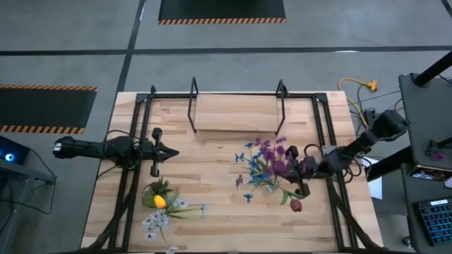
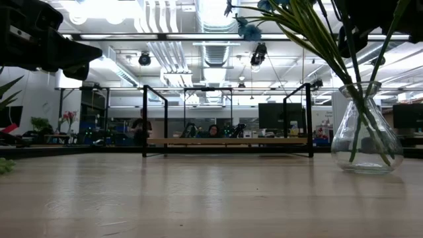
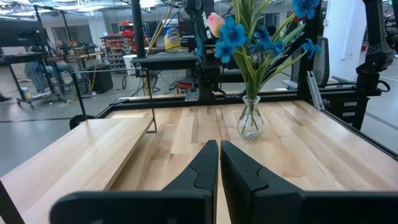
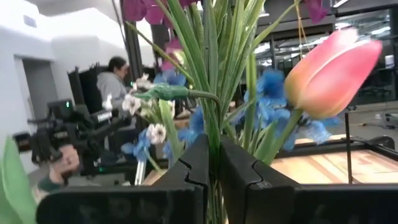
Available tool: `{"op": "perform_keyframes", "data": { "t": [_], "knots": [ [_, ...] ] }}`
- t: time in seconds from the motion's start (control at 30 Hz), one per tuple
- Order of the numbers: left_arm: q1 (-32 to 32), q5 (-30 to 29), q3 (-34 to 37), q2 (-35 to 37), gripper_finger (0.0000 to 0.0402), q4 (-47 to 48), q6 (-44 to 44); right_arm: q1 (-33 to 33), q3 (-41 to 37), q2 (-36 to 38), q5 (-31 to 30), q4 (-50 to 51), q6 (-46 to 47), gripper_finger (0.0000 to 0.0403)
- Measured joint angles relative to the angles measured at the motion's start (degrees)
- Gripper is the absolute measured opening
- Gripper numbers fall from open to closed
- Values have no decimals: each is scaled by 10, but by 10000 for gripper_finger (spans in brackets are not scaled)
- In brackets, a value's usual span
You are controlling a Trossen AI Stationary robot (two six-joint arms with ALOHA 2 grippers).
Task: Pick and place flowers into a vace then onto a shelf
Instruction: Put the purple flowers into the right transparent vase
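Right pincer point(image 1: 302, 171) is clenched around flower stems right at the bunch: in the right wrist view its two dark fingers point(image 4: 199, 168) are pressed together with a green stem pinched between them, pink tulip head point(image 4: 333, 71) and blue blooms just beyond. The flowers point(image 1: 268, 164) stand in the vace point(image 2: 363, 135), which sits on the desk point(image 1: 212, 183) right of center, in front of the shelf point(image 1: 236, 113) and apart from it. Glass is barely visible from above; low view shows it upright on its base, stems crossing inside and fanning out above the neck. Long axis of the stems is roughly vertical, heads spreading toward both sides, a dark red head point(image 1: 295, 205) leaning toward the near edge. Left pincer point(image 1: 171, 152) is clenched on nothing, fingers together, hovering over the left half of the desk, pointing across at the vace, well apart from it. Other flowers point(image 1: 161, 213) (white, blue) plus a yellow head in green leaves point(image 1: 160, 197) stand up near the front left corner, below the left arm. Black frame rails run along the desk on both sides; shelf top is bare.
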State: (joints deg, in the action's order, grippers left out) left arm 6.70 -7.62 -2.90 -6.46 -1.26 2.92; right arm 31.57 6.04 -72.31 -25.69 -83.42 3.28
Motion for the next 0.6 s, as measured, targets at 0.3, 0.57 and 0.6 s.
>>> {"op": "perform_keyframes", "data": {
  "t": [0.3,0.57,0.6],
  "knots": [
    [0,0,0,0,0,0,0,24,0,-37,2,1,-37,13],
    [0,0,0,0,0,0,0,24,-1,-85,2,1,-37,13],
    [0,0,0,0,0,0,0,24,-1,-91,2,2,-37,13]
  ]
}}
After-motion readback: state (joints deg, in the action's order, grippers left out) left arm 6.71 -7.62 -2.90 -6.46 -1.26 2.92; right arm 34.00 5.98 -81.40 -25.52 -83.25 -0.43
